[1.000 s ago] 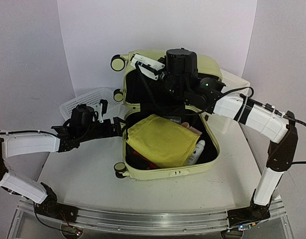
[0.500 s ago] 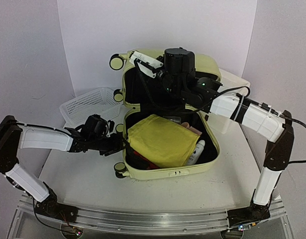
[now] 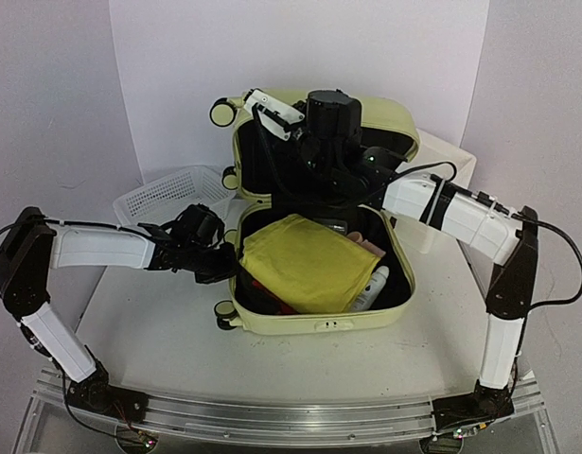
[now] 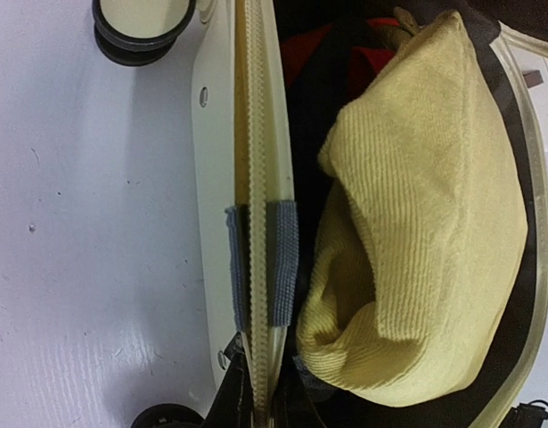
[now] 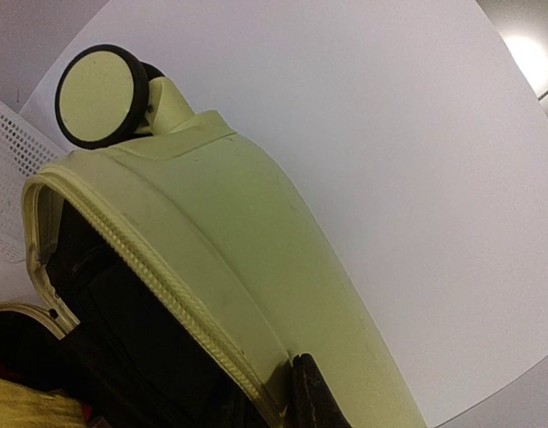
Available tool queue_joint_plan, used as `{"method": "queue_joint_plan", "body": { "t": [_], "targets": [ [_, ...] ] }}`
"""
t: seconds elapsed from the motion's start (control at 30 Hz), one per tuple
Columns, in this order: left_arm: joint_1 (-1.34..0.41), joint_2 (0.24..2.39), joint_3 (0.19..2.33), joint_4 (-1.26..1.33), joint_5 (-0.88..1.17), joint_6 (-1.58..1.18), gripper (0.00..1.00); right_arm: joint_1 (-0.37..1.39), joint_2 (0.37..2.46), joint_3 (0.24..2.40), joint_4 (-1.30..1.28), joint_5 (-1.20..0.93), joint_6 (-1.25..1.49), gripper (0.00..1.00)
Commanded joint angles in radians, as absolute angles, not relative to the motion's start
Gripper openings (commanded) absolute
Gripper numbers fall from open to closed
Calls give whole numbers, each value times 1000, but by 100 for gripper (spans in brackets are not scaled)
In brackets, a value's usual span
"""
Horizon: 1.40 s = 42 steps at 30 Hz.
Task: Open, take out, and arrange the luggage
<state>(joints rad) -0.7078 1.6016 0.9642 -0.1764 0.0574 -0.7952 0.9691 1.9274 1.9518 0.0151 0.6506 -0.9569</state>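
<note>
The pale yellow-green luggage (image 3: 319, 326) lies open on the table, its lid (image 3: 395, 123) standing upright behind the lower shell. A yellow knit cloth (image 3: 305, 265), a white bottle (image 3: 371, 288) and a red item (image 3: 272, 298) lie inside. My left gripper (image 3: 229, 260) is shut on the lower shell's left rim. In the left wrist view the zipper edge (image 4: 256, 134) runs between the blue-grey pads (image 4: 283, 259), with the cloth (image 4: 416, 205) just to the right. My right gripper (image 3: 264, 104) is shut on the lid's top rim (image 5: 167, 285), near a wheel (image 5: 100, 94).
A white mesh basket (image 3: 163, 194) sits left of the luggage, behind my left arm. A white box (image 3: 451, 156) stands behind the lid at the right. White walls close the back and sides. Four wheels (image 3: 221, 112) stick out on the luggage's left.
My left gripper has moved down onto the lower shell's left rim and shut on it. The right gripper and lid have shifted slightly up and left.
</note>
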Motion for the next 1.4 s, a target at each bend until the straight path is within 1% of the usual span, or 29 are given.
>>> {"method": "queue_joint_plan", "body": {
  "t": [0.0, 0.1, 0.2, 0.27, 0.37, 0.4, 0.47, 0.5, 0.53, 0.57, 0.6, 0.63, 0.7, 0.77, 0.9, 1.0, 1.13, 1.23, 1.27, 1.3, 1.37],
  "targets": [
    [-679, 1713, 1047, -163, -90, -809, 0, 942, 2013, 2030, 91, 603, -873, 11],
    [-639, 1755, 1096, -168, -101, -867, 0, 939, 2072, 2103, 111, 595, -902, 6],
    [-604, 1794, 1137, -170, -126, -923, 0, 934, 2121, 2170, 139, 565, -919, 5],
    [-589, 1819, 1170, -175, -157, -931, 0, 927, 2157, 2209, 166, 555, -927, 13],
    [-550, 1855, 1226, -199, -177, -949, 0, 908, 2222, 2294, 179, 549, -933, 16],
    [-538, 1862, 1241, -205, -179, -952, 0, 900, 2240, 2320, 183, 544, -933, 19],
    [-520, 1872, 1265, -216, -193, -957, 0, 881, 2269, 2364, 201, 540, -929, 30],
    [-515, 1873, 1270, -220, -204, -963, 0, 869, 2279, 2382, 208, 531, -917, 41],
    [-511, 1873, 1273, -223, -217, -970, 0, 860, 2287, 2397, 213, 523, -904, 58],
    [-505, 1873, 1274, -226, -225, -980, 0, 849, 2293, 2409, 216, 517, -890, 73],
    [-502, 1873, 1275, -228, -232, -990, 0, 839, 2298, 2420, 216, 515, -880, 82],
    [-496, 1873, 1273, -230, -239, -1001, 0, 831, 2302, 2431, 216, 525, -872, 90],
    [-486, 1874, 1270, -230, -242, -1022, 0, 810, 2307, 2449, 212, 578, -859, 98],
    [-485, 1881, 1279, -231, -244, -1023, 0, 775, 2293, 2453, 178, 631, -823, 98],
    [-485, 1887, 1287, -231, -242, -1019, 0, 685, 2236, 2430, 59, 656, -661, 98],
    [-485, 1884, 1279, -231, -247, -1015, 0, 631, 2197, 2400, 7, 650, -582, 98],
    [-485, 1883, 1276, -231, -245, -1019, 0, 581, 2210, 2457, -164, 636, -476, 98],
    [-485, 1884, 1279, -232, -240, -1008, 0, 554, 2206, 2460, -243, 610, -428, 98],
    [-485, 1884, 1280, -232, -239, -997, 2, 549, 2204, 2457, -257, 598, -417, 98],
    [-484, 1882, 1281, -232, -239, -987, 6, 546, 2202, 2450, -259, 586, -414, 98],
    [-486, 1879, 1291, -231, -235, -952, 17, 547, 2191, 2436, -260, 525, -411, 98]
  ]
}}
